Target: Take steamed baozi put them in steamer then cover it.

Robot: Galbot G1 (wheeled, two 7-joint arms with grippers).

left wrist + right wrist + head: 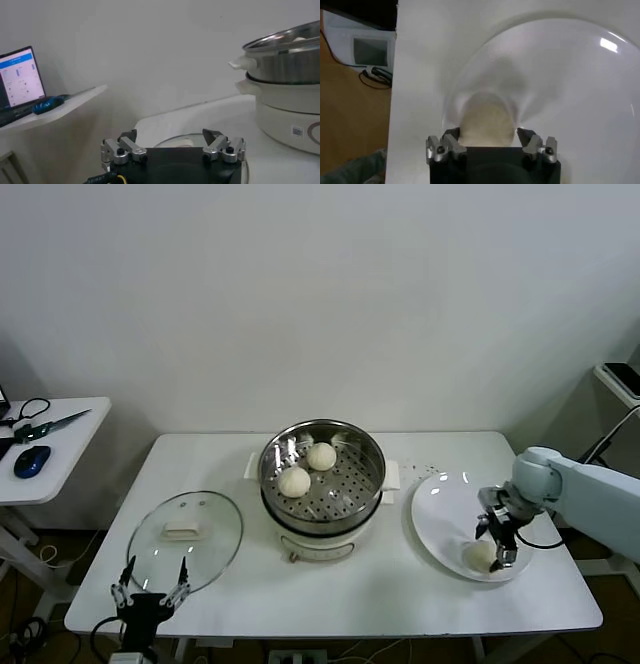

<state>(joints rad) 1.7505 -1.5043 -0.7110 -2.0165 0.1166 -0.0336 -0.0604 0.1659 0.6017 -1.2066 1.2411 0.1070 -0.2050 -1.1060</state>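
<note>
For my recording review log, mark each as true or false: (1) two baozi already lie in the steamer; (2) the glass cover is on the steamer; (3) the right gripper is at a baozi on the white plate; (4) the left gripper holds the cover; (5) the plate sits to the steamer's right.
1. True: two steamed baozi lie in the steamer.
2. False: the cover lies on the table, left of the steamer.
3. True: the right gripper straddles a baozi on the white plate.
4. False: the left gripper is open near the cover's rim, holding nothing.
5. True.
</note>
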